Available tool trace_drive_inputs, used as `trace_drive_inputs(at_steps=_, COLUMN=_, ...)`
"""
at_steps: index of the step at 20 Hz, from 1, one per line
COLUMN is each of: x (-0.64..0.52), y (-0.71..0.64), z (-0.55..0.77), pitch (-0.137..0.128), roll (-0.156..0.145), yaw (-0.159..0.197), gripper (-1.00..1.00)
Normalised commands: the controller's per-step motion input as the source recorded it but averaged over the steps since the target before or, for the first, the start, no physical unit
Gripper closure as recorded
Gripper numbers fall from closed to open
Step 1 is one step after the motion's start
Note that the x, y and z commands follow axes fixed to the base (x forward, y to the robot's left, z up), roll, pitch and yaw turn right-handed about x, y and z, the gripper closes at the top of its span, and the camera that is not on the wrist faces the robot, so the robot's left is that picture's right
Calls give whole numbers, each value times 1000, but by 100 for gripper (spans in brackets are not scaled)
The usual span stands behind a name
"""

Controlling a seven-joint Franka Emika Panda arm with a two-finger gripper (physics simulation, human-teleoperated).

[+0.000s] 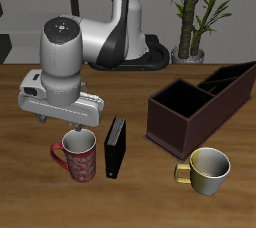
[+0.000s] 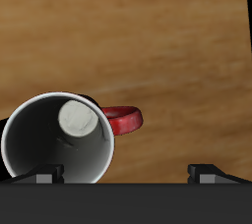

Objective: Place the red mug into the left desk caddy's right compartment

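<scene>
The red mug [image 1: 77,158] stands upright near the table's front edge, its handle toward the table's side edge. In the wrist view I see its grey-white inside [image 2: 61,140] and red handle [image 2: 125,120]. My gripper [image 1: 77,132] hovers just above the mug's rim, open and empty. In the wrist view the gripper [image 2: 126,174] has its jaws wide apart, and one fingertip [image 2: 44,175] is over the mug's rim. The left desk caddy [image 1: 215,110], long and dark brown, lies farther back across the table. Its left compartment [image 1: 182,100], the large square one, is empty.
A black book-like block [image 1: 116,146] stands upright right beside the red mug, between it and the caddy; its edge also shows in the wrist view [image 2: 247,22]. A yellow-gold mug [image 1: 207,168] stands in front of the caddy. A potted plant [image 1: 195,12] is behind the table.
</scene>
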Motion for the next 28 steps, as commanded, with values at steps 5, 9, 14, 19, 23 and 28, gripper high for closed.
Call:
trace_drive_inputs(at_steps=5, x=-114, y=41, z=-194, pitch=17, roll=17, yaw=-77, gripper=-100)
trace_drive_inputs(at_steps=9, x=-98, y=25, z=-337, pitch=44, roll=37, yaw=-115, gripper=-100)
trace_drive_inputs(at_steps=14, x=-48, y=162, z=-570, pitch=63, roll=40, yaw=-74, gripper=-100)
trace_drive_inputs(at_steps=19, x=60, y=214, z=-449, pitch=65, roll=59, yaw=-14, gripper=-100)
trace_drive_inputs(at_steps=23, x=0, y=122, z=-116, pitch=23, roll=24, yaw=-73, gripper=100)
trace_drive_inputs(at_steps=28, x=-49, y=143, z=152, pitch=-31, roll=31, yaw=-22, gripper=100)
